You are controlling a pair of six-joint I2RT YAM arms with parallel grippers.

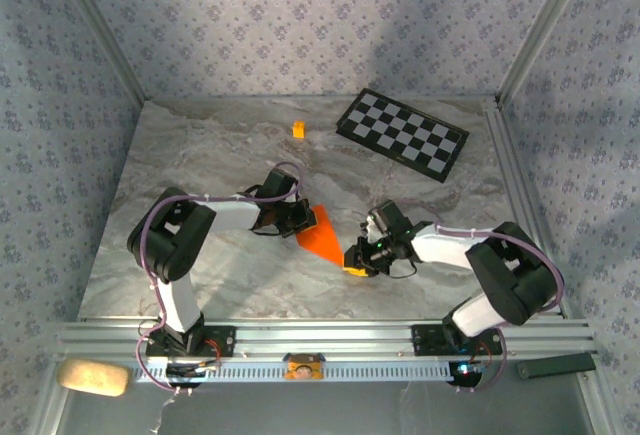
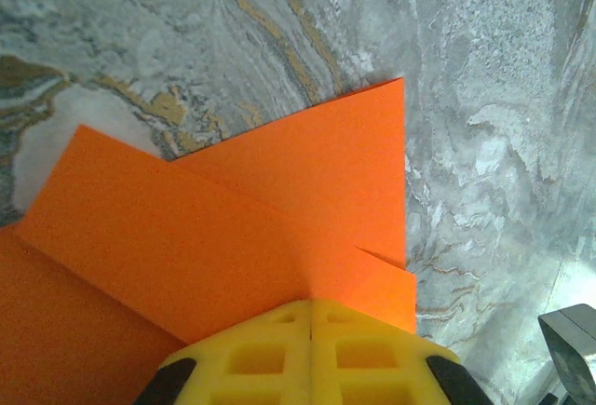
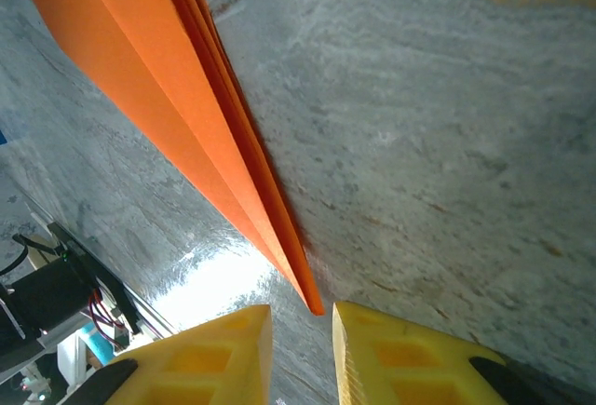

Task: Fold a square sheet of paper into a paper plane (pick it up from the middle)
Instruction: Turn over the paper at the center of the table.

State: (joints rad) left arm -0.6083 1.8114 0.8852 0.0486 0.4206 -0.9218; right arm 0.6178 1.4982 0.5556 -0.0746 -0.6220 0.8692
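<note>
I see my left gripper pinched together on the 10 o'clock edge of the folded orange sheet mid-table, while my right gripper stands slightly apart at its 4 o'clock tip.

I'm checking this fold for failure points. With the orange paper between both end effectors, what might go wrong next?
The orange paper tapers to a point just short of the narrow gap in the right end effector; closing might miss or crumple it. Its layers fan apart there, so creases may reopen. The shut left end effector sits at only one edge; the paper might pivot.
</note>
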